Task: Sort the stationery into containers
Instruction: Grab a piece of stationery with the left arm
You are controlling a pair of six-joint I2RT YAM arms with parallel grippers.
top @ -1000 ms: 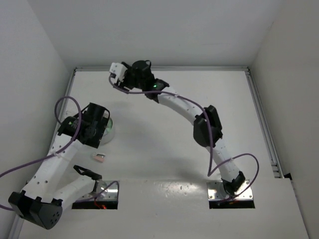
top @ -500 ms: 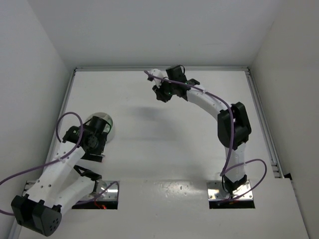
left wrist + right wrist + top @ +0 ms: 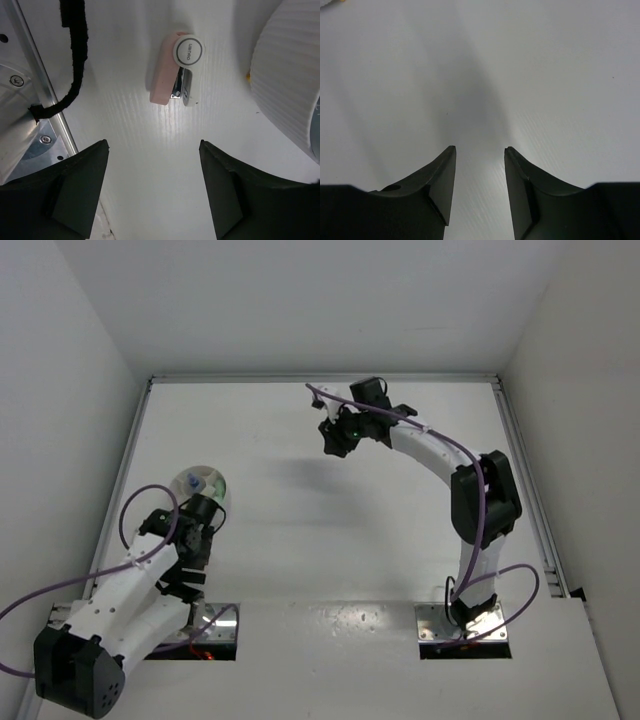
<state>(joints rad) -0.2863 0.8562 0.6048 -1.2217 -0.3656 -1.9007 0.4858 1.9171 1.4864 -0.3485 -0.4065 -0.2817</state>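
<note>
Stapler (image 3: 170,75), small and pink with a round white cap, lies flat on the table (image 3: 330,530) close to its left edge. It is just beside the ribbed white bowl (image 3: 285,90) and not touching it. From overhead the left arm hides it.

The left gripper (image 3: 152,145) hangs over the stapler's near side, fingers spread wide and empty. The wide spread looks meant to straddle the stapler's body for a pick-up. It lies so near the bowl that the carry would be short.

The bowl holds some pale coloured items, too small to tell apart.

The right gripper (image 3: 479,148) is over bare table toward the far edge, about midway along it. Its fingers are parted by a narrow gap with nothing between them. It appears parked clear of the left arm's working area.

A yellow speck (image 3: 247,76) lies against the foot of the bowl; what it is cannot be made out.
</note>
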